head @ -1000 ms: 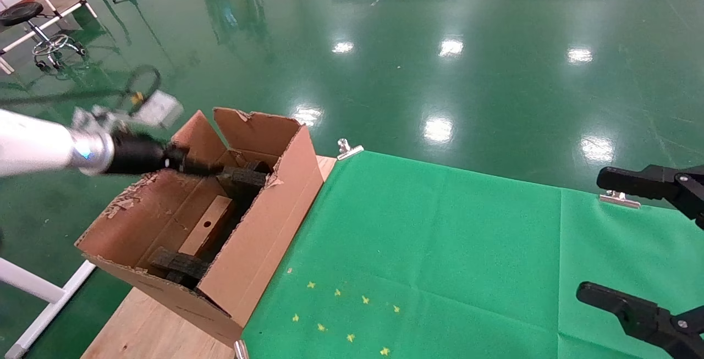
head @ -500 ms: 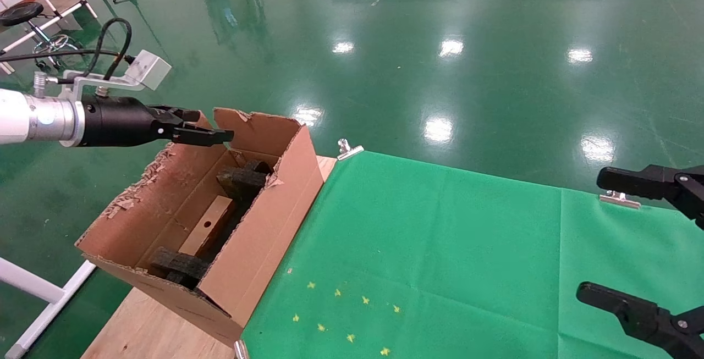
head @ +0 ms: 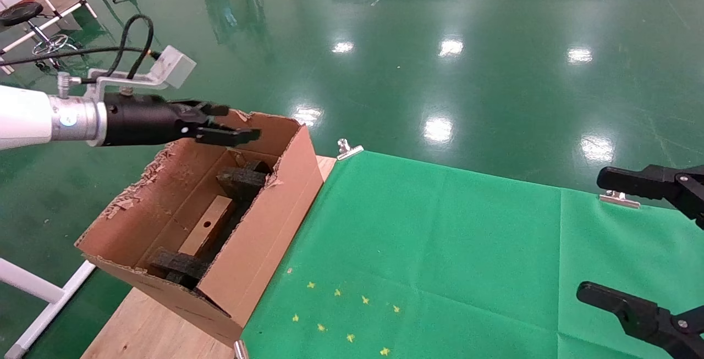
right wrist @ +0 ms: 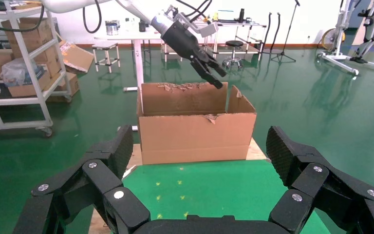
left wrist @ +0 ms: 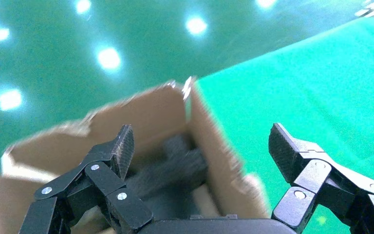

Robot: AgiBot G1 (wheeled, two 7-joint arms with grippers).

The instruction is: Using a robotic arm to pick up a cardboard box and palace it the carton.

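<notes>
Having apparently risen, left gripper (head: 231,123) empty

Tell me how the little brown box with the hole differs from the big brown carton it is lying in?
The cardboard box is far smaller than the carton. The cardboard box is closed, with clean edges and a round hole in one face; the carton is open on top, with torn, ragged flaps. The cardboard box lies inside between black foam blocks; the carton rests on the table. Both are brown cardboard.

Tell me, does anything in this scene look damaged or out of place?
Yes. The large brown corrugated carton has torn, ragged flap edges along its left rim. The small brown cardboard box lies inside between black foam blocks. The left gripper hovers above, jaws open and empty.
</notes>
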